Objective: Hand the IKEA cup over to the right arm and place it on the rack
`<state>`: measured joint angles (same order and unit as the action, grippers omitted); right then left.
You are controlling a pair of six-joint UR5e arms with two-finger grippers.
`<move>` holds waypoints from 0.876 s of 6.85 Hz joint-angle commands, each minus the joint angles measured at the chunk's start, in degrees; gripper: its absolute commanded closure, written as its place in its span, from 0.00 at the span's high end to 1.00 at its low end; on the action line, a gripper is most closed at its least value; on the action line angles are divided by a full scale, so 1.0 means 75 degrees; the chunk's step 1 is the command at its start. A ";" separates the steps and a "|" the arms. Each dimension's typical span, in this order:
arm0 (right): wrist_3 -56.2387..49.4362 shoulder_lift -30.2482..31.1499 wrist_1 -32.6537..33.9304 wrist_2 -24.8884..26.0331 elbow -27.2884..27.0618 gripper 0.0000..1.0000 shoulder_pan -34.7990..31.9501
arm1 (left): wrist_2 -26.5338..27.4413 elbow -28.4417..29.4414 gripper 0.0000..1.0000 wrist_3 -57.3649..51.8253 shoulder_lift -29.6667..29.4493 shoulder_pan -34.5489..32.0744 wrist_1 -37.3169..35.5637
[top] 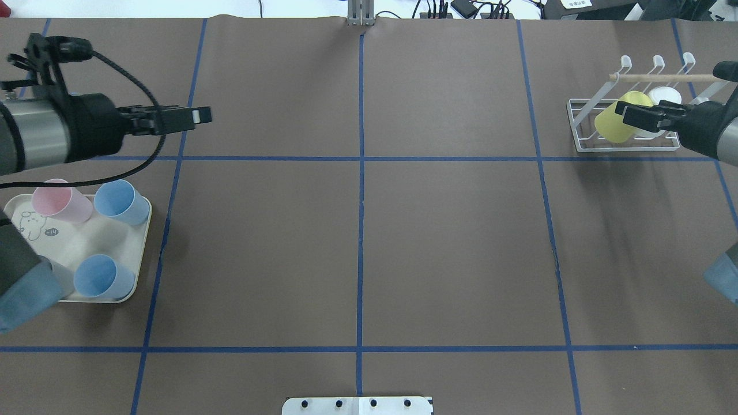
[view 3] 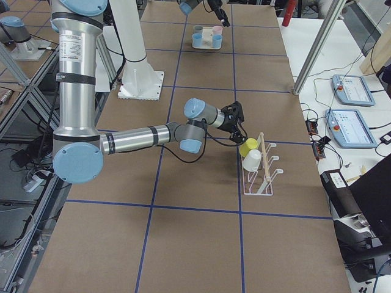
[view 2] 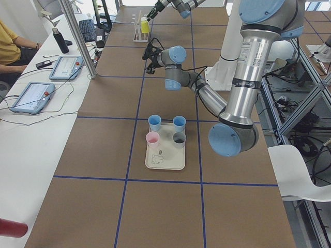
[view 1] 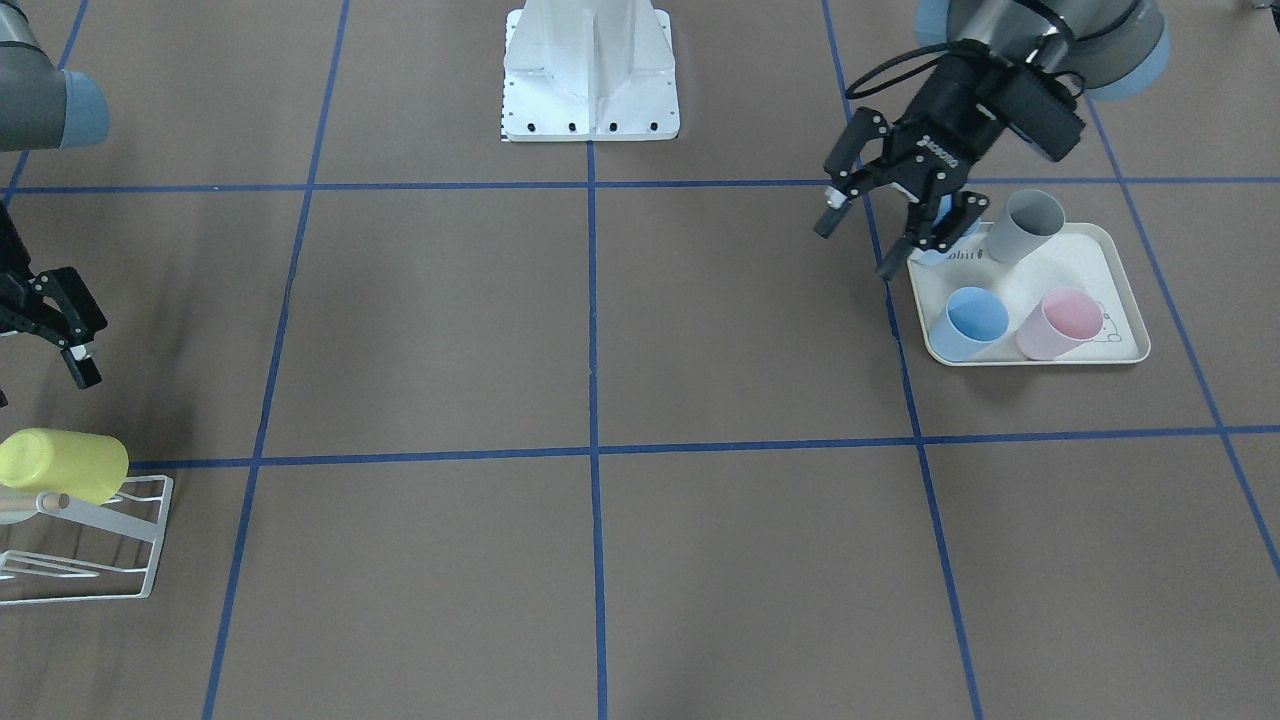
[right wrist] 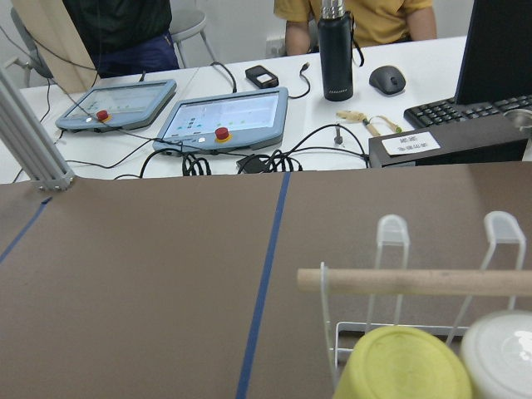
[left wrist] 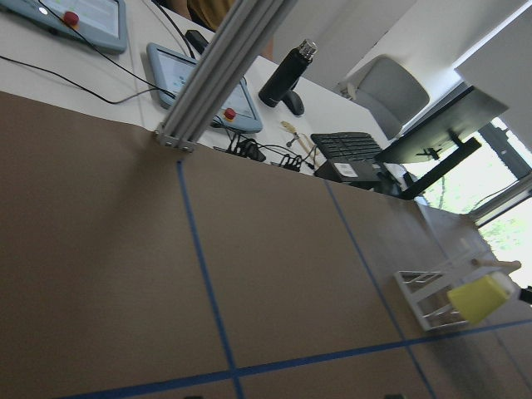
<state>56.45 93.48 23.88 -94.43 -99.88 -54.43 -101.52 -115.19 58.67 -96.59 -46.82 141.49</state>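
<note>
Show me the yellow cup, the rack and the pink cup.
yellow cup (top: pixel 609 128), overhead exterior view, on its side wall.
rack (top: pixel 663 77), overhead exterior view, on its wooden rod.
pink cup (top: pixel 53 197), overhead exterior view, inside its mouth.

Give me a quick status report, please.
Left gripper open, empty, raised. Right gripper open, off yellow cup. Cup on rack beside white cup.

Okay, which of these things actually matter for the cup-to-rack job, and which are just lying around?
Job: yellow plastic cup, white cup, white wire rack with wooden rod, cream rabbit-printed tray, pink cup, grey cup, blue cup, second blue cup, left gripper, right gripper.
Lying about: black bottle, grey tablet, second grey tablet, black keyboard, black mouse.
</note>
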 commanded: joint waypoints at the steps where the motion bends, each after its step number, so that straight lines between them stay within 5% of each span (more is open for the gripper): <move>1: 0.0509 -0.0065 -0.0008 -0.0440 -0.0252 1.00 0.0248 | -0.0700 -0.0087 0.79 -0.2153 0.1703 -0.0670 -0.0105; 6: 0.1040 -0.0229 -0.0008 -0.0417 -0.0780 1.00 0.1304 | -0.2681 0.0370 0.82 -0.2960 0.3547 -0.1211 -0.0174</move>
<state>63.62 92.02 23.82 -97.64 -105.33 -45.87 -119.10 -112.99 36.26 -72.72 -55.90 140.16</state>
